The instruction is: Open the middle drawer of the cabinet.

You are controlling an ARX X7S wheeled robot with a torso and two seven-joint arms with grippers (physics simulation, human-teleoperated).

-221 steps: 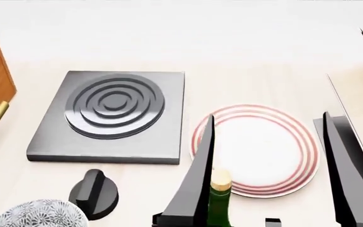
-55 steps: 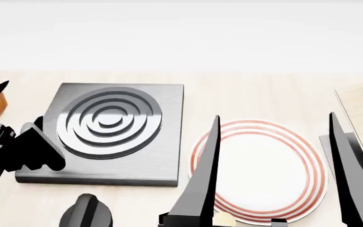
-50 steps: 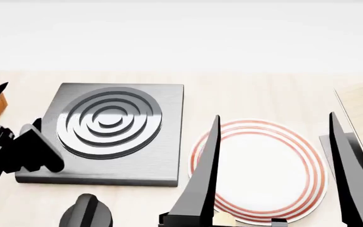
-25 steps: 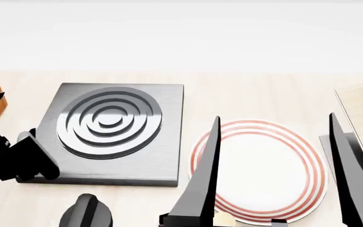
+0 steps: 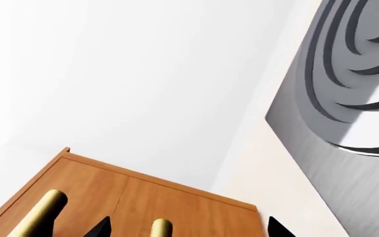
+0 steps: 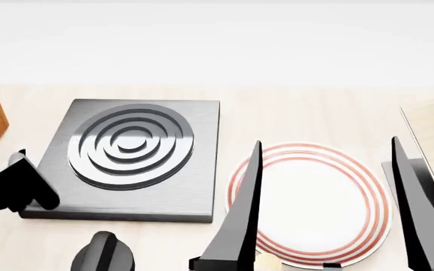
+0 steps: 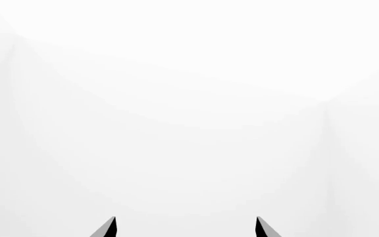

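Approaching the brass handle [image 5: 161,227] of the cabinet [image 5: 136,202] with the left gripper [image 5: 185,228].

The cabinet sits at 9 o'clock in the head view; which front is the middle drawer cannot be told. Left jaws stand spread, the handle end between the tips. Next move, as judged: advance until the bar is seated, close, pull outward. The right gripper [image 7: 184,227] is also spread, idle. Against half a second ago, the left arm has shifted toward 9 o'clock, off the stove plate [image 6: 126,158].

a plain white wall [image 6: 217,39] rises behind the pale light-wood counter [image 6: 307,113], evenly lit.
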